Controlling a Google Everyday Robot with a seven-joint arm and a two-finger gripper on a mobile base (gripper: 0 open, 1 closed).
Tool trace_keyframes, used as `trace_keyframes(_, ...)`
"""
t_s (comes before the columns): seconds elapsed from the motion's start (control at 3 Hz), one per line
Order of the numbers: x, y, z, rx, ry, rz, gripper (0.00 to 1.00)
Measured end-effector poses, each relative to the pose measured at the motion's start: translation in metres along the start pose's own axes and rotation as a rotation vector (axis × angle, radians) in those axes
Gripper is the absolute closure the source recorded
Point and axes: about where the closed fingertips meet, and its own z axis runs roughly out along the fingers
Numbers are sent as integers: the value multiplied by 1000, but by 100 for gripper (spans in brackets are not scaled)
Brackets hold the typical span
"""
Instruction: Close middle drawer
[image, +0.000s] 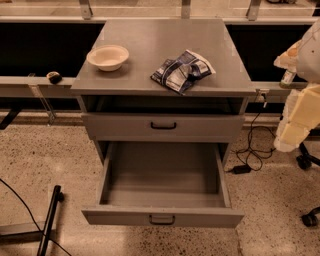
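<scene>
Middle drawer (205, 218): wide, shallow, grey; small dark central bar handle; pushed shut.

I note a pale bowl (107, 57) and a crumpled blue-and-white snack bag (182, 71) lying apart on the table (150, 37). A black cable (256, 131) and adapter (242, 169) lie on the speckled floor (40, 160) at right, below the end effector (295, 125) at the frame edge.

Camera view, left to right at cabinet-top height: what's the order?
Small dark object on the rail → bowl → snack bag → hand, off the cabinet's right side.
</scene>
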Motion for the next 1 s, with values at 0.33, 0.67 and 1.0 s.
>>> trace_keyframes(0.33, 0, 0, 0, 0, 0, 0, 0)
trace_keyframes(0.67, -8, 10, 42, -69, -52, -12, 0)
trace_keyframes(1.0, -21, 49, 99, -149, -196, -53, 0)
